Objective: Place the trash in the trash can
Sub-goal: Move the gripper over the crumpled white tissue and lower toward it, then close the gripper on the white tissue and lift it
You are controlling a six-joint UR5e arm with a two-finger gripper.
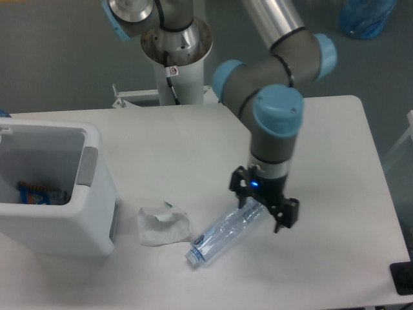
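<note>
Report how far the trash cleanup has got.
Done: nothing clearly; the trash can holds only something blue-orange inside. In hand: the pincer sits over the upper end of the crushed bottle, which lies on the table; whether it grips is unclear. Left: bottle and crumpled napkin, both outside the can.

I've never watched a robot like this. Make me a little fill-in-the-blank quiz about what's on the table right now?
1. The pincer is directly above the crushed plastic ____.
2. The crumpled napkin lies between the bottle and the white ____.
3. The bottle's cap end points toward the table's ____ edge.
4. The trash can stands at the table's ____ side in the picture.

Missing words: bottle; trash can; front; left
</note>
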